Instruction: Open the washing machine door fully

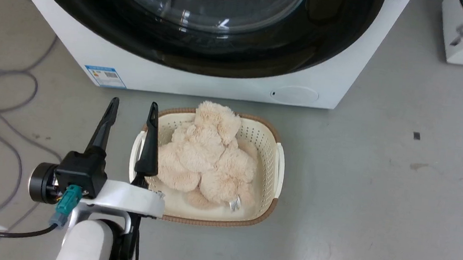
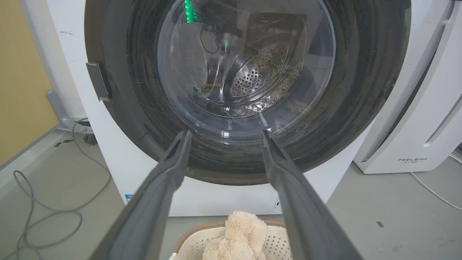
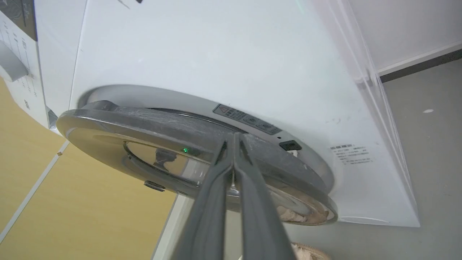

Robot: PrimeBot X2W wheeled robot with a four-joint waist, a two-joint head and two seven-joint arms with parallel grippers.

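Two pairs of jaws are in view. The left jaws stand wide apart and grip nothing, held low in front of the washing machine (image 1: pixel 219 84). Ahead of their tips is the washing machine door (image 2: pixel 361 90), a glossy black disc lying against the white front on this side. In the left wrist view the lower edge of its clear glass bowl (image 2: pixel 245 54) sits between the two tips, and the perforated steel drum (image 2: pixel 260 76) shows through it. Below the left jaws a cream basket (image 1: pixel 275 138) stands on the grey floor (image 1: pixel 377 203), holding a fluffy beige plush toy (image 1: pixel 207 157). One jaw crosses over the basket's near rim and the other hangs just outside it.

The right jaws are pressed together with nothing between them. Their tips lie at the door's outer rim, where a narrow gap separates the disc from the machine's front. I cannot tell whether they touch it. Beyond those tips a black latch slot (image 3: pixel 290 145) shows in the gap.
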